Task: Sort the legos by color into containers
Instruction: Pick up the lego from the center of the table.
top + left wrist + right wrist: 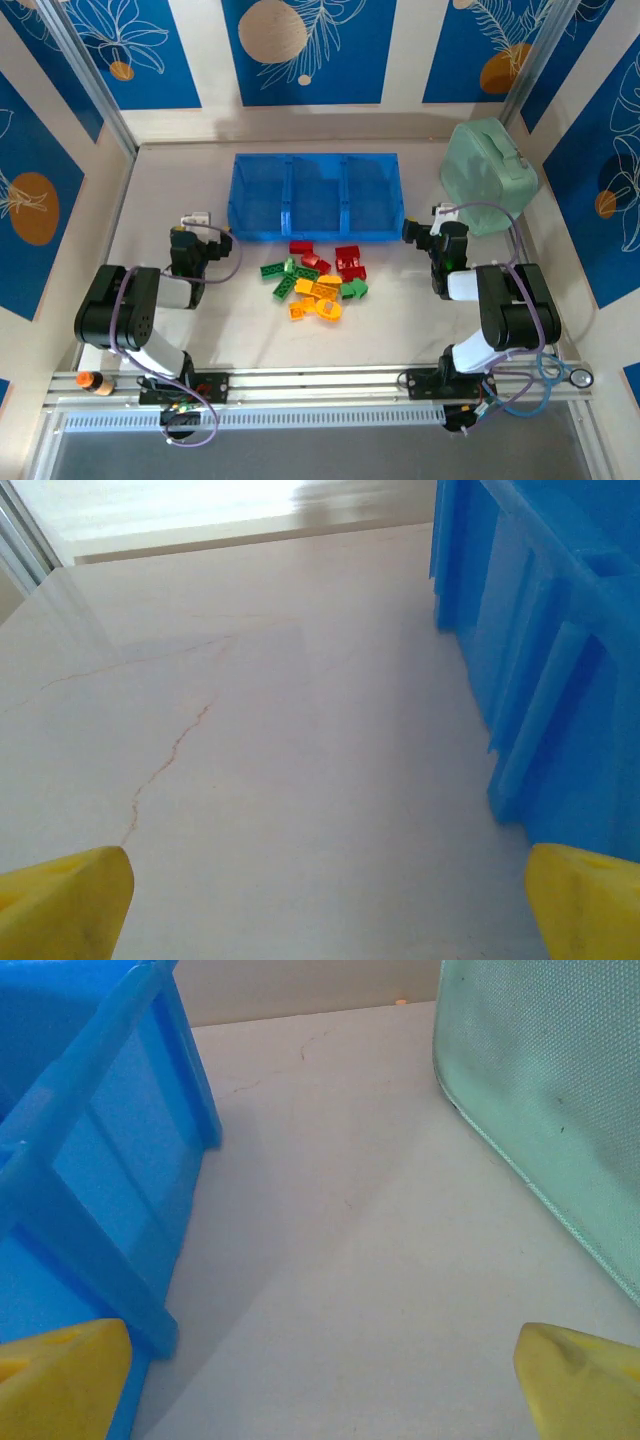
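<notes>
Now I see the legos (318, 284) heaped near the middle of the table (400, 335), just before the blue tray (315, 232), whose long axis runs along the far edge. My left gripper (320, 910) and right gripper (320, 1380) gape wide, holding nothing.

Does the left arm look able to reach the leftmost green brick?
Probably yes: the left claw is open and bare table separates it from the green brick, though it faces away.
</notes>
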Controlling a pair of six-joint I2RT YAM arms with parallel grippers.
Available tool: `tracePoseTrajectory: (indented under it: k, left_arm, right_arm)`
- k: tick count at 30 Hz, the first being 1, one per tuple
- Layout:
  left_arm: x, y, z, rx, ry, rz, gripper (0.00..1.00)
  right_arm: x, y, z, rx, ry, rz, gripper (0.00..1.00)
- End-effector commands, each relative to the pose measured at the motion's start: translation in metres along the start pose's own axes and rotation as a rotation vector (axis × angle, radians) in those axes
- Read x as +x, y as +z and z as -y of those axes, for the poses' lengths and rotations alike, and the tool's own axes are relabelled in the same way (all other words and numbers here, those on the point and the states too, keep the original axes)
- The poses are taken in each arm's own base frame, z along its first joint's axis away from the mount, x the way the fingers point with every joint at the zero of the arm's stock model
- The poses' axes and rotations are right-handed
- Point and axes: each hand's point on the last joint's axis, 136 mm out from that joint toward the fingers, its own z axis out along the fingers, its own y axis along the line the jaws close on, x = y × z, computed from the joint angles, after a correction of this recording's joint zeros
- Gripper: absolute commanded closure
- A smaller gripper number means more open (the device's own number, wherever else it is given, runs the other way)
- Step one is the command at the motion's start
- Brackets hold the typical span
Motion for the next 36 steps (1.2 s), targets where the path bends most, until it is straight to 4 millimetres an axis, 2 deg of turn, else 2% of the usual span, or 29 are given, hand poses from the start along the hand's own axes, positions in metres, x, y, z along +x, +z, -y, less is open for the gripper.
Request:
tracePoseTrajectory:
  k: [1,36]
  left_arm:
    - [-0.0069,-0.0009,-0.0016,0.006,-0.013,0.024,0.00]
    - [-0.0068,0.0011,-0.0015,0.005,-0.012,0.014,0.00]
  right_arm:
    - [-0.0047,-0.0001,-0.0044,-0.020,0.004,0.015,0.01]
    - [-0.0053,-0.0003,-0.0035,-0.018,0.005,0.017,0.01]
